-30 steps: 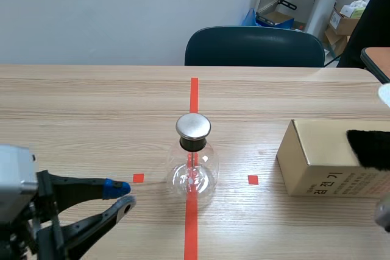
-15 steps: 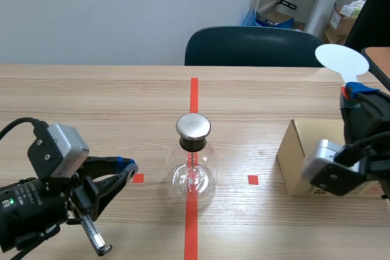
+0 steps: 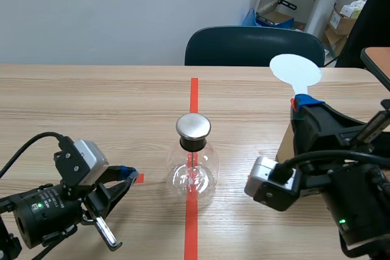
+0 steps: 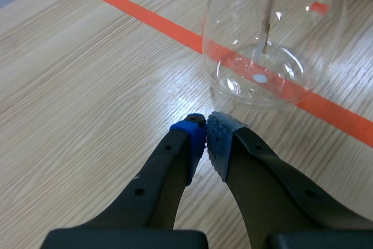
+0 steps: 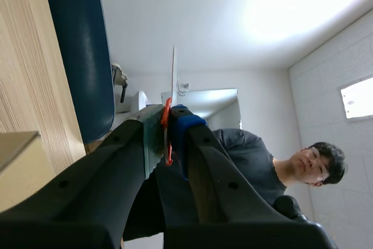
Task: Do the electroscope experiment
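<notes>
the right gripper (image 3: 303, 103) pinches the white disc paddle (image 3: 295, 69) raised to the right of the glass electroscope (image 3: 193, 172) on the red tape line (image 3: 194, 89), the left gripper (image 3: 127, 173) sits closed and empty near it, and a low swing could strike the metal cap (image 3: 193, 126) and topple it.

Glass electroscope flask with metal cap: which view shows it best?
The scene view: the whole clear glass flask, cap included. The left wrist view shows only its lower bulb; the right wrist view, nothing.

1. Wooden table (image 3: 91, 108), marked with orange-red tape.
2. Dark blue chair (image 3: 255, 47), at the table's far edge.
3. Tan cardboard box (image 5: 17, 167), on the table's right side.
4. Person (image 5: 250, 161) in a dark shirt, background.
</notes>
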You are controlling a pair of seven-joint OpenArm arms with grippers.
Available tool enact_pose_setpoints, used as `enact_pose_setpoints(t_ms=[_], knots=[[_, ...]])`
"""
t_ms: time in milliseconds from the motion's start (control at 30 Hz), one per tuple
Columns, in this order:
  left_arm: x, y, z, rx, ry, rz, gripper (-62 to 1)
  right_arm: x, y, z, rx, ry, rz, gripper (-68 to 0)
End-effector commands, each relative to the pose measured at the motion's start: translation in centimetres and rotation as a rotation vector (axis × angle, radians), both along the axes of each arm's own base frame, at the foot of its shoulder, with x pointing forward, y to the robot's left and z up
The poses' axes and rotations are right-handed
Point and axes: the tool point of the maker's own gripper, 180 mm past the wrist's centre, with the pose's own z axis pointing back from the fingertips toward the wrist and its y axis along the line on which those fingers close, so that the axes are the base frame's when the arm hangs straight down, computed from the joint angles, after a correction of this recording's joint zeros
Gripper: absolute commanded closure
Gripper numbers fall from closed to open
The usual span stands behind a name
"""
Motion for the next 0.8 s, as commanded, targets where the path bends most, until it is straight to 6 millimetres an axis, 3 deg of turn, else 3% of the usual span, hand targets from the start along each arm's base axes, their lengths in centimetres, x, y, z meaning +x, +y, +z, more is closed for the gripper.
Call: enact_pose_setpoints(t_ms=[0, 267, 767], knots=[[0.7, -0.9, 1.2, -0.039, -0.041, -0.009, -5.5, 0.0, 0.0, 0.2, -0.011, -0.017, -0.006, -1.8], [0.0, -3.1, 0.7, -0.012, -0.069, -0.076, -5.5, -0.9, 1.2, -2.2, -0.043, 0.027, 0.005, -1.8], [-0.2, -3.9, 0.7, -0.007, -0.080, -0.094, -5.5, -1.0, 1.1, -2.1, -0.047, 0.010, 0.001, -1.7]])
